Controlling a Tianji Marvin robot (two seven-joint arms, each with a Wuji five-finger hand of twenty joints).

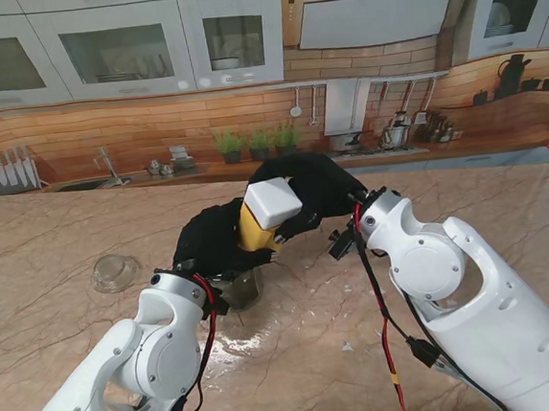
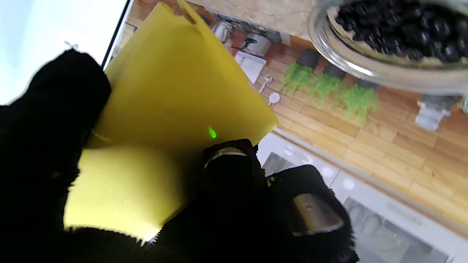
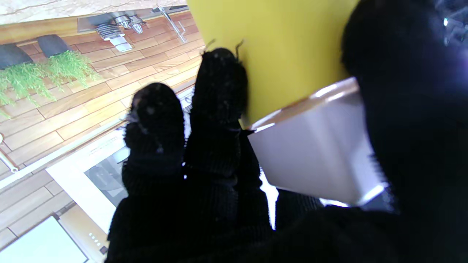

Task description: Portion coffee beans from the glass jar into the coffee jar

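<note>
Both hands, left hand (image 1: 210,242) & right hand (image 1: 319,190), clamp the yellow coffee jar (image 1: 253,228) above the bean-filled glass jar (image 1: 240,287); lid (image 1: 273,203) on, so prob no beans portioned yet

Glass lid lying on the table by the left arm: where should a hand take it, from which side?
Take the glass lid across its rim, coming straight down from above. It looks low and round, lying apart on the marble table, so only the rim offers opposing edges.

A kitchen, though the far wall looks like a printed backdrop: white glass-front cabinets (image 1: 112,48), a sink with tap (image 1: 108,172), potted herbs (image 1: 255,142), a range hood (image 1: 373,14) and wooden panelling behind a marble-patterned table (image 1: 57,253).
</note>
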